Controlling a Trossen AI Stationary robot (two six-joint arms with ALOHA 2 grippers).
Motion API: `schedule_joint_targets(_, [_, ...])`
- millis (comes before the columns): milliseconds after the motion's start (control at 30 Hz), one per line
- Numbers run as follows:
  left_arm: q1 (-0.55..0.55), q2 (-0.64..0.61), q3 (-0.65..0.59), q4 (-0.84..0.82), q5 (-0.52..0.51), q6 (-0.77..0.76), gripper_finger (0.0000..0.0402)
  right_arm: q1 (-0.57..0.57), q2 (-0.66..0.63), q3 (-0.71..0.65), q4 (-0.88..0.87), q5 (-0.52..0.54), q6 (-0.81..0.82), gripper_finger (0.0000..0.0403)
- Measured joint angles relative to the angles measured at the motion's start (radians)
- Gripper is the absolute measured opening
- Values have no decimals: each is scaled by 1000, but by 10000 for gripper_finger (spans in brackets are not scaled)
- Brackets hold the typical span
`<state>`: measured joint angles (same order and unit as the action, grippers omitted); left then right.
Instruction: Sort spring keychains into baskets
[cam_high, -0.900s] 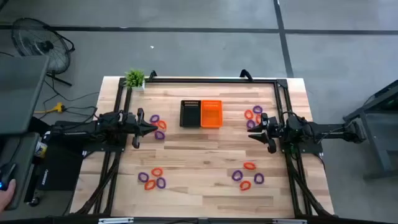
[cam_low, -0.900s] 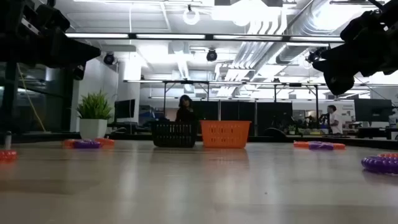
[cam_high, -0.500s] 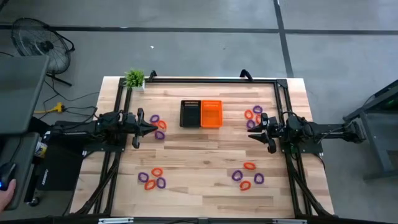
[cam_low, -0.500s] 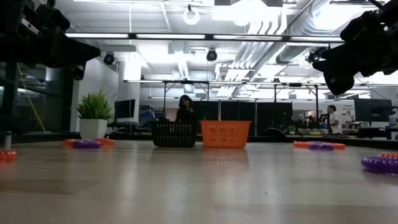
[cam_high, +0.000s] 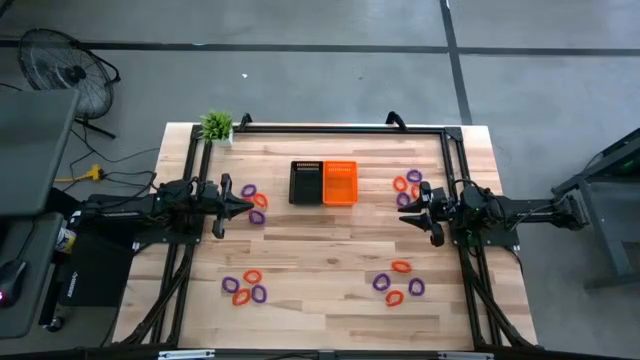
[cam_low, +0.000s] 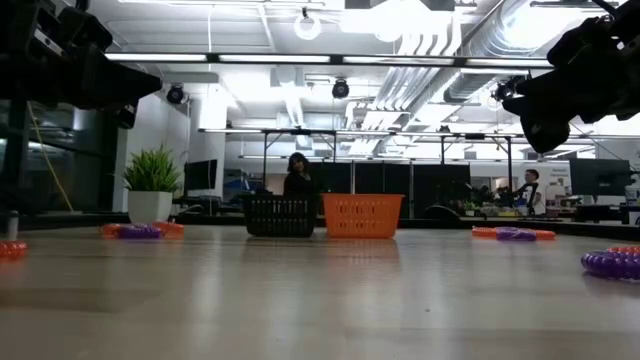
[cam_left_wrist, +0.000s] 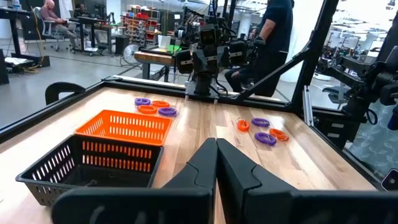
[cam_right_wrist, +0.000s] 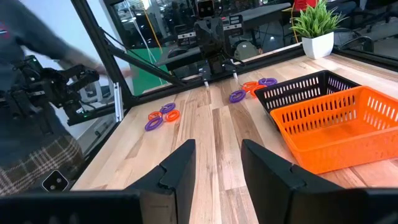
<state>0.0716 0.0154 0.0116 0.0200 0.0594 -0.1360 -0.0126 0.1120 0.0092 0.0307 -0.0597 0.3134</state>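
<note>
Clock directions refer to the high view, with 12 o'clock at the far edge of the table.

Nearest, at 7 o'clock, one cluster of purple and orange-red spring keychains lies on the wood; a second cluster lies at 5 o'clock.

At mid-depth, the left gripper hangs above the table at 9 o'clock. Its fingers are pressed together, clenched on nothing. Just beyond its tip lies a third cluster. The right gripper hangs at 3 o'clock. Its fingers stand apart, released and empty. A fourth cluster lies beside it.

Farther, at 12 o'clock, the black basket and the orange basket stand side by side, touching, black on the left. Both wrist views show the basket floors bare; no keychains are inside either one.

Farthest, a potted plant stands at the 11 o'clock corner.
</note>
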Motion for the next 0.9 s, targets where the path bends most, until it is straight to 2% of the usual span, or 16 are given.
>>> schedule_joint_targets(433, [0,0,0,0,0,0,1,0,0,0,0,0,0,124])
schedule_joint_targets(467, [0,0,0,0,0,0,1,0,0,0,0,1,-16,124])
schedule_joint_targets(600, [0,0,0,0,0,0,1,0,0,0,-3,59,-281,124])
schedule_joint_targets(667, [0,0,0,0,0,0,1,0,0,0,0,85,-346,124])
schedule_joint_targets(900, [0,0,0,0,0,0,1,0,0,0,3,114,-338,124])
